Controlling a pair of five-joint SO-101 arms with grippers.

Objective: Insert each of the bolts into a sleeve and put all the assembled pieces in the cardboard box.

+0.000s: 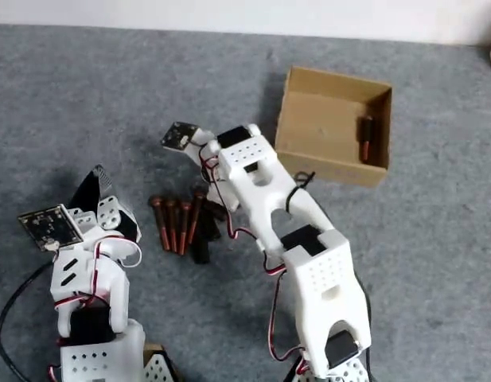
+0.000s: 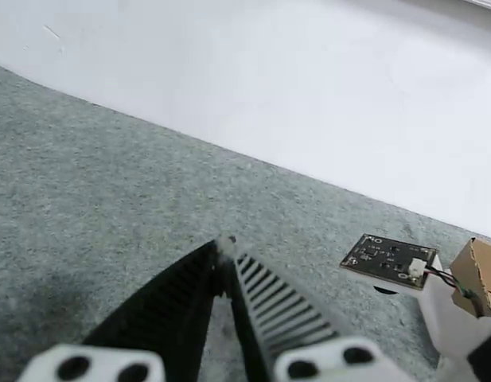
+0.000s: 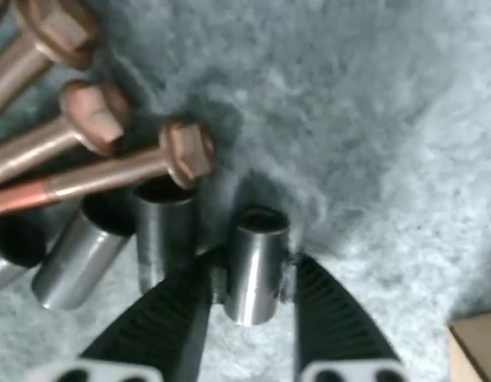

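Grey felt (image 1: 436, 263) under everything: your sleeve (image 3: 257, 263) sits between the fingers of the right gripper (image 3: 255, 261), long axis in line with them, not yet pinched. Bolts (image 3: 110, 171) lie just beside. That arm crouches low; the left gripper (image 2: 227, 247), pressed together, hangs well apart.

**High view:** fixed camera above the counter (image 1: 78, 95), facing down from well off. Both arms enter at 6 o'clock and the cardboard box (image 1: 329, 127) sits at 1 o'clock.

**Left wrist view:** mounted behind the left pincer (image 2: 227, 248), aimed low along the counter toward a white wall (image 2: 309, 79). A circuit board (image 2: 391, 259) and a corner of the cardboard box appear far off. Both are shared with the high view.

**Right wrist view:** mounted behind the right pincer (image 3: 255, 261), facing down. It is very near the sleeve (image 3: 257, 239) between the fingers there. The bolts (image 3: 110, 159) alongside are shared with the high view.
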